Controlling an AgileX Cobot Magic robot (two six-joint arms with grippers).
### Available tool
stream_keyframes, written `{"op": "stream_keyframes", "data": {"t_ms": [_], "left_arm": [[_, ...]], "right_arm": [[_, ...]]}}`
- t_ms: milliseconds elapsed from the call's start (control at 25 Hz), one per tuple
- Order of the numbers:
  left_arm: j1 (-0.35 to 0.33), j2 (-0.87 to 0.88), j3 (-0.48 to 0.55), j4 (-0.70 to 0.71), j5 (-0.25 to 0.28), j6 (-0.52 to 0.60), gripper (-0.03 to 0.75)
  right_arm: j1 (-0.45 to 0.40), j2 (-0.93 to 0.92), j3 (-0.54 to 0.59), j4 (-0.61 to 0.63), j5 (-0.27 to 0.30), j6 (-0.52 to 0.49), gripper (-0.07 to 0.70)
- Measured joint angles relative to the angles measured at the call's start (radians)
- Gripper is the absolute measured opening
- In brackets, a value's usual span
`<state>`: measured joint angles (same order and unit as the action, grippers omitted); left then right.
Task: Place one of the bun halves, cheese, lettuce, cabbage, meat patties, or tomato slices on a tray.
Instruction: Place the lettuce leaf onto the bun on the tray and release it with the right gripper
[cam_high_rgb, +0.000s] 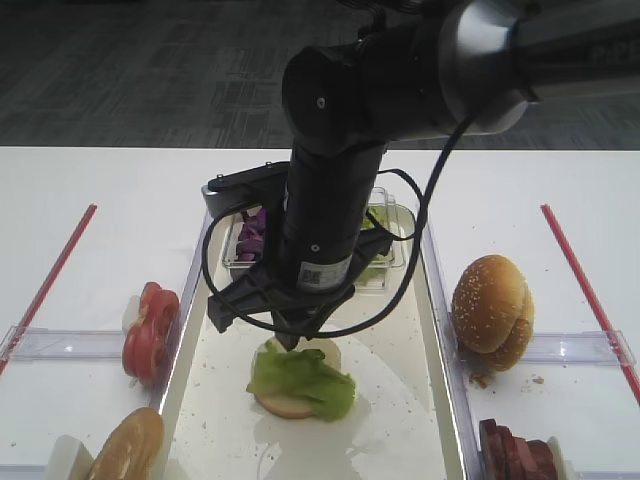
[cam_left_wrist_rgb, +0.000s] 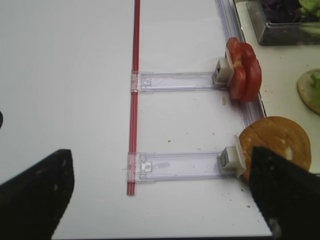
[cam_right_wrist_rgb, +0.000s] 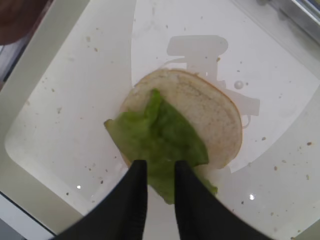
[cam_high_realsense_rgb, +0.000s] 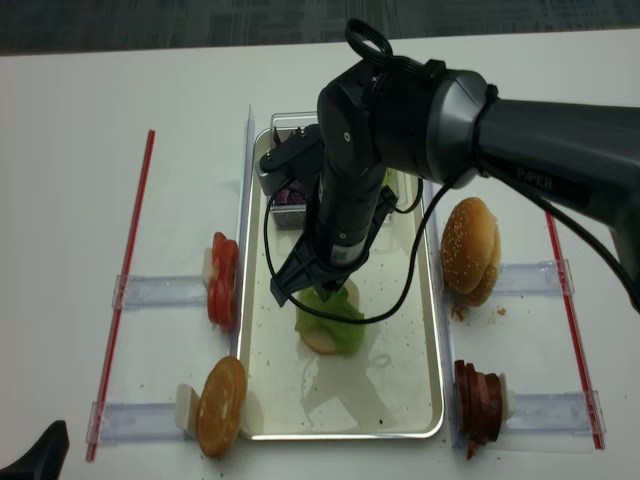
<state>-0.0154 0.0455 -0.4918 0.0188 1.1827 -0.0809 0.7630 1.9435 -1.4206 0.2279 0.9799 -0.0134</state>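
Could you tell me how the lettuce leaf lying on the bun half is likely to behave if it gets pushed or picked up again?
The lettuce looks thin and ruffled, so it would probably flop and fold. It drapes past the edge of the bun half, so a nudge may slide it off. It seems light and might cling to the right gripper.
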Motion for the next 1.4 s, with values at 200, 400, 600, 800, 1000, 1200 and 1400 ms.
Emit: {"op": "stream_keyframes", "data": {"t_ms": [200,400,600,800,1000,1200,1400], "left_arm": [[0.0,0.0,0.0,0.0,0.0,0.0,0.653],[0.0,0.0,0.0,0.0,0.0,0.0,0.653],[0.0,0.0,0.0,0.0,0.0,0.0,0.653],[0.0,0.0,0.0,0.0,0.0,0.0,0.653],[0.0,0.0,0.0,0.0,0.0,0.0,0.653],[0.0,0.0,0.0,0.0,0.0,0.0,0.653],[0.0,0.0,0.0,0.0,0.0,0.0,0.653]], "right_arm": [[0.0,0.0,0.0,0.0,-0.006,0.0,0.295],[0.0,0.0,0.0,0.0,-0.012,0.0,0.546],[0.0,0.0,0.0,0.0,-0.014,0.0,0.62],[0.0,0.0,0.0,0.0,-0.014,0.0,0.625],[0.0,0.0,0.0,0.0,-0.014,0.0,0.625],[0.0,-0.002,0.0,-0.006,-0.014,0.004,0.624],[0.0,-0.024,-0.052,-0.025,0.046,0.013,0.616]]}}
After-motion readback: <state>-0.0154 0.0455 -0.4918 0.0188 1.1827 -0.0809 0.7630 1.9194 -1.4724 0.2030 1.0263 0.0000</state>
